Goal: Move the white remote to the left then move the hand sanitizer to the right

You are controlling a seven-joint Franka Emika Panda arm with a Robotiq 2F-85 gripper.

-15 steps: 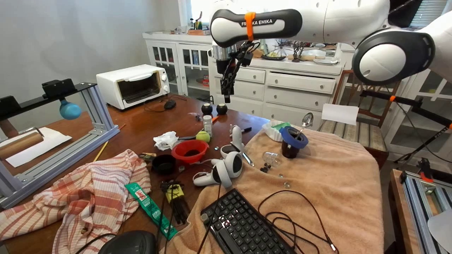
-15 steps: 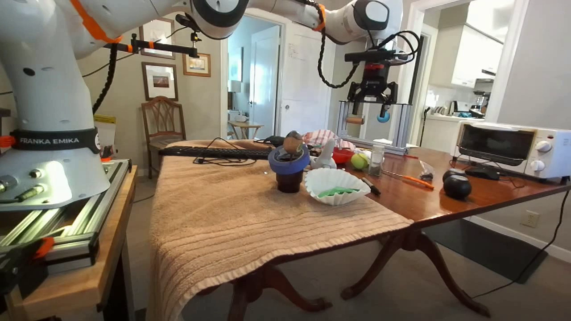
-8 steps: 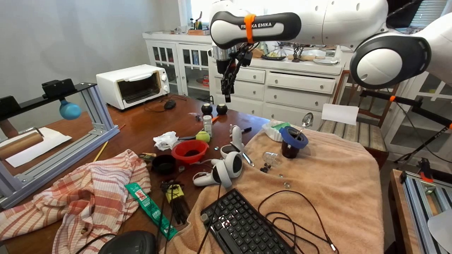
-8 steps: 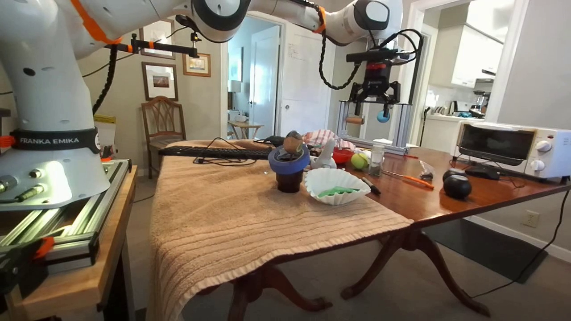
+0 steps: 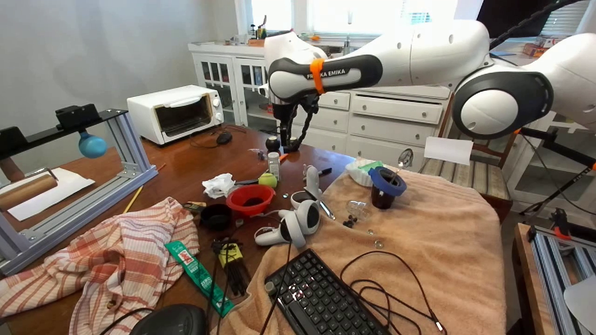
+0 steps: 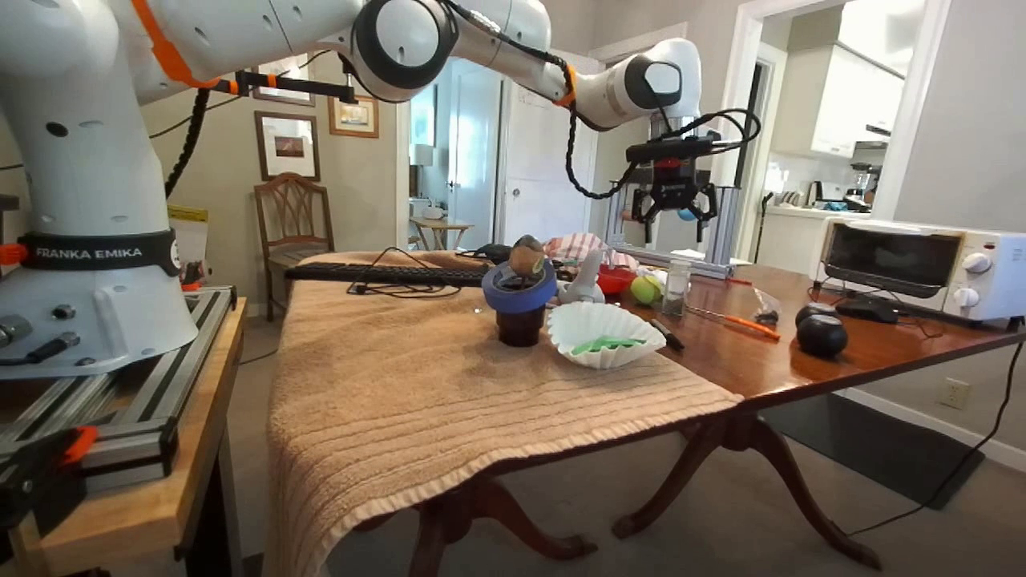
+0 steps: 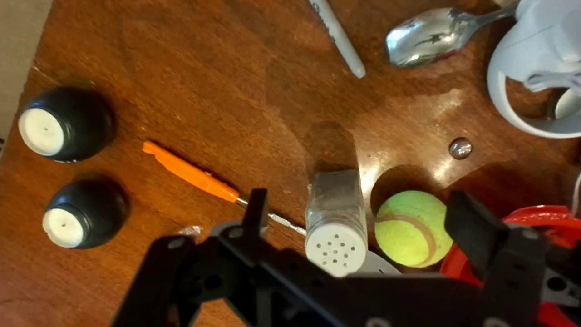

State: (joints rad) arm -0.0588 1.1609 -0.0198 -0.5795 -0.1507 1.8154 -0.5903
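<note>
1. The gripper (image 6: pixel 673 232) is being lowered, spread and empty, likely for grasping.
2. A controller (image 5: pixel 313 182), perhaps the remote, is being seen near the shaker (image 5: pixel 274 165); no sanitizer is being identified.

In the wrist view the fingers (image 7: pixel 470 231) are blurred and cover part of a red bowl (image 7: pixel 535 215), itself cut by the right edge, as is a white controller (image 7: pixel 529 52). The metal end of an orange-handled tool (image 7: pixel 213 185) is hidden behind the shaker (image 7: pixel 337 220). The top edge crops a marker (image 7: pixel 338 38). In an exterior view, a keyboard (image 5: pixel 323 295) runs off the bottom.
</note>
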